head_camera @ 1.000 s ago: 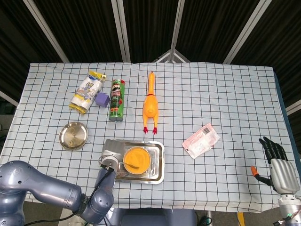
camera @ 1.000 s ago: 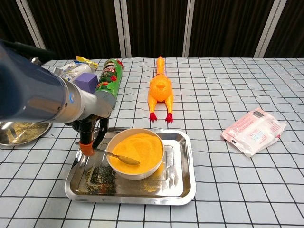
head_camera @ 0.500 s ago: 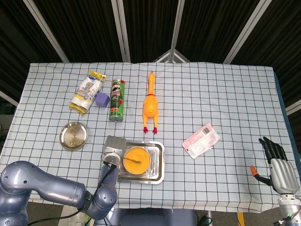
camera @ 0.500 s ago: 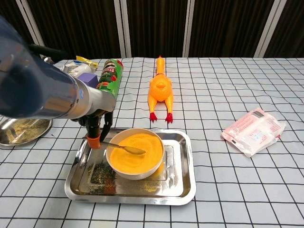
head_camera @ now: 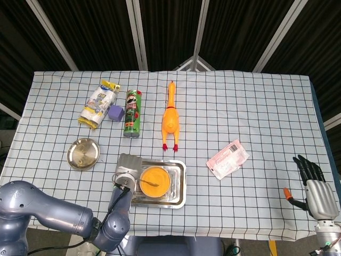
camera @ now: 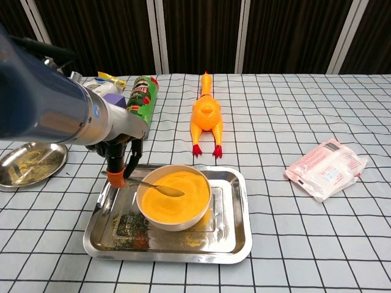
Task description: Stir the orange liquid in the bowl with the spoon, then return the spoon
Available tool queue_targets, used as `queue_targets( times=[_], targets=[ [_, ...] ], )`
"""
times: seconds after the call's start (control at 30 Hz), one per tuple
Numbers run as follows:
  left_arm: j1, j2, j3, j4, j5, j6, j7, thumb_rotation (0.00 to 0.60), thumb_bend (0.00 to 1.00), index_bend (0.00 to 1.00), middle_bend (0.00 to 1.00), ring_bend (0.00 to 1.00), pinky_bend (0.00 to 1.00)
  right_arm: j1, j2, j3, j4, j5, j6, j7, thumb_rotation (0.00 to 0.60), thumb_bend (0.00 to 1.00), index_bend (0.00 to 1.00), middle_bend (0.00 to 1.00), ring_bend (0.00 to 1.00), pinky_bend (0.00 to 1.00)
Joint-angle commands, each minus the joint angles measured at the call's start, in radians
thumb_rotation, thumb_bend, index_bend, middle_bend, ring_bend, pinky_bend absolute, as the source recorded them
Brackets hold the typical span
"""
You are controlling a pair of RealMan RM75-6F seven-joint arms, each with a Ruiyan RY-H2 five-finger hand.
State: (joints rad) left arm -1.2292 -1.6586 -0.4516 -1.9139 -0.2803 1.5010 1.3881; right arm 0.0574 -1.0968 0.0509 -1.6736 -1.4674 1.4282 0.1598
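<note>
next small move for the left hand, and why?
Probably keep sweeping the spoon around through the orange liquid. The left hand holds the spoon's handle at the bowl's left rim, with the spoon's tip lying on the liquid, so stirring looks underway rather than finished. The right hand hovers idle above the table's far right edge, so it needs no move.

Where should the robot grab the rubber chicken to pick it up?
Probably around the rubber chicken's fat round body, coming down from above. It lies flat on the cloth, thin neck pointing away and feet toward the tray, so the body is the widest, steadiest part.
</note>
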Motion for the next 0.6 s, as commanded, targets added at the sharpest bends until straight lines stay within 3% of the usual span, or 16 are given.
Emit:
queue_targets(
  times=[0.03, 0.3, 0.6],
  targets=[
    [-0.041, 0.035, -0.039, -0.033, -0.084, 0.036, 0.081, 0.6, 0.75, 0.86, 1.0, 1.0, 0.99, 0.0, 0.0, 0.0, -0.001, 0.0, 0.0, -0.001, 0.6, 0.4, 0.0, 0.0, 0.0, 0.0],
    [-0.133, 0.075, -0.105, -0.035, -0.22, 0.119, 0.232, 0.6, 0.75, 0.86, 1.0, 1.0, 0.99, 0.0, 0.001, 0.0, 0.0, 0.001, -0.001, 0.005, 0.6, 0.4, 0.0, 0.0, 0.0, 0.0],
    [-0.186, 0.028, -0.075, 0.009, -0.244, 0.15, 0.3, 0.6, 0.75, 0.86, 1.0, 1.0, 0.99, 0.0, 0.002, 0.0, -0.002, 0.0, -0.001, 0.013, 0.6, 0.4, 0.0, 0.0, 0.0, 0.0]
  ],
)
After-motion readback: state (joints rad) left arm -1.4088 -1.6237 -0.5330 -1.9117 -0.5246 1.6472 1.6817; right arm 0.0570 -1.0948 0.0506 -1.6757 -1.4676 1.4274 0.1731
